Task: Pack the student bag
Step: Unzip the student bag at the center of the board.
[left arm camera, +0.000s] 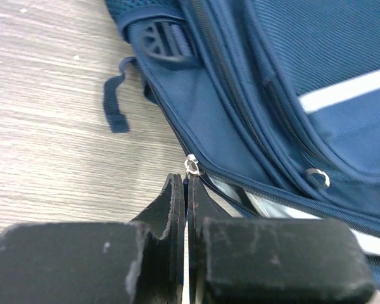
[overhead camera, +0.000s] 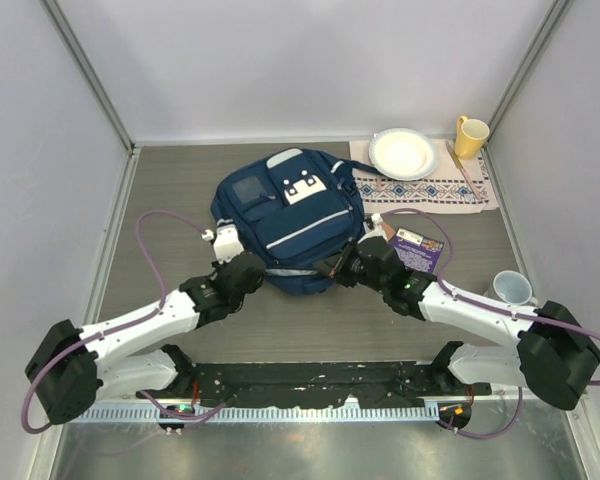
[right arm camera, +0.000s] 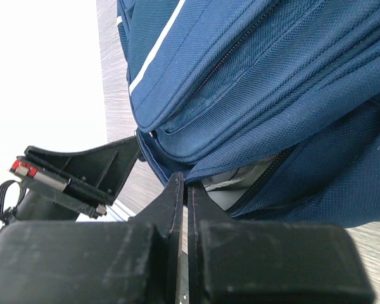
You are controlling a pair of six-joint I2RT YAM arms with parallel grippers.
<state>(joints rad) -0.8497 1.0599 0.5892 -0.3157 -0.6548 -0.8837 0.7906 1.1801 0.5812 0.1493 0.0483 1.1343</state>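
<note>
The left hand (left arm camera: 186,180) is closed on the zip pull (left arm camera: 191,166) at the lower left edge of the student bag (overhead camera: 290,215), which lies mid-frame on the bench (overhead camera: 160,200). The right hand (right arm camera: 182,180) is closed at the rim of the part-open zip; whether it pinches cloth I cannot tell. The step looks like opening the main pocket. Next, the left hand lets go of the pull while the far side is steadied. The bench is grey wood-grain with pale walls around it. A purple packet (overhead camera: 417,248) and a white cup (overhead camera: 510,288) sit at right.
</note>
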